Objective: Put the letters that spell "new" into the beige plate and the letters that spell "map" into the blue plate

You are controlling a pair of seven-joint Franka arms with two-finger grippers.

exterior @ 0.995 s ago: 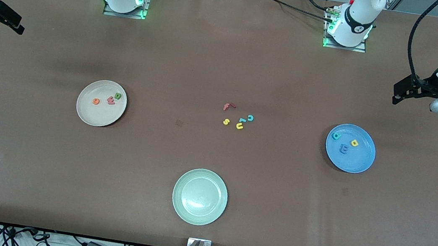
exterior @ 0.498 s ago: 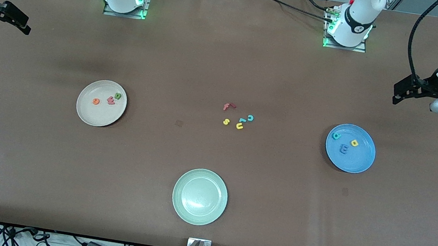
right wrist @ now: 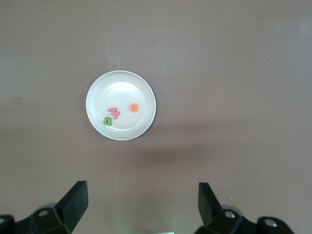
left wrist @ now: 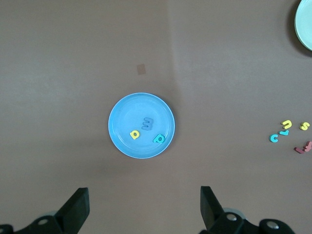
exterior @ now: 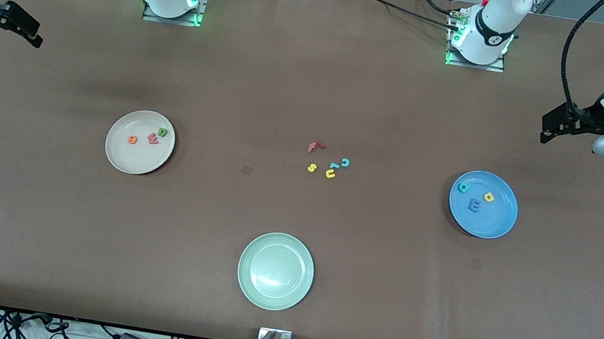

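Now both grippers hang high above the table with their fingers spread wide and nothing between them. The left gripper (left wrist: 141, 209) is up over the left arm's end of the table, and the blue plate (exterior: 496, 224) lies on the tabletop well below it, toward the front camera from where the gripper hangs. On that plate rest the blue "m" (exterior: 475, 204), the yellow "a" (exterior: 488, 197) and the teal "p" (exterior: 464, 186), close together but apart from one another.

The right gripper (right wrist: 141, 207) is up over the right arm's end of the table, well apart from the beige plate (exterior: 128, 161), which sits below it and closer to the table's middle. That plate carries the green "n" (exterior: 163, 132), the red-pink "w" (exterior: 153, 138) and the orange "e" (exterior: 132, 139) in a loose row.

Between the two plates, far from either gripper, a small cluster lies on the bare table (exterior: 40, 205): the red "f" (exterior: 315, 147), the yellow "s" (exterior: 311, 167), the yellow "u" (exterior: 330, 174) and the teal "c" (exterior: 345, 162). The pale green plate (exterior: 249, 285) sits nearest the front camera, well apart from both grippers.
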